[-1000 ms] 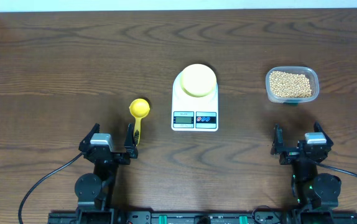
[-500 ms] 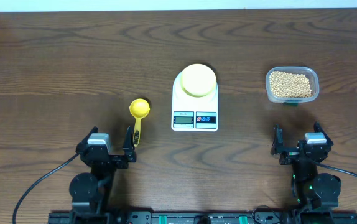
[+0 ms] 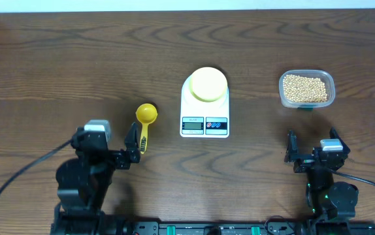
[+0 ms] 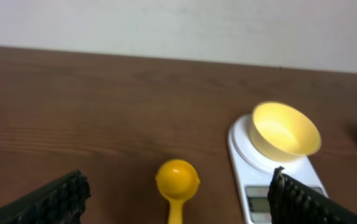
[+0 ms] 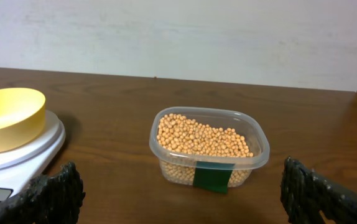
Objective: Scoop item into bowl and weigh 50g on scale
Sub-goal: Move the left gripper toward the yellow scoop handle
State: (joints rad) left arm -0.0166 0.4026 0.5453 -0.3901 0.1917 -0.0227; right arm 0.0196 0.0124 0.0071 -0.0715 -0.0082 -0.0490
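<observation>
The desk (image 3: 57, 65) was dark brown with wavy wood grain, and the scale (image 3: 204, 112) was white with a grey display (image 3: 193, 123) and red and blue buttons (image 3: 217, 123). The bowl (image 3: 208, 84) was pale yellow, the scoop (image 3: 146, 116) a brighter yellow, and the beans (image 3: 305, 88) tan in a clear tub (image 3: 332, 82) with a green label (image 5: 211, 176)

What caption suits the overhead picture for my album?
Left gripper and right gripper stand open near a yellow scoop, an empty bowl on the scale and a tub of beans.

Wooden table (image 3: 57, 65): scale (image 3: 205, 112), scoop (image 3: 146, 121), tub (image 5: 211, 176)
</observation>
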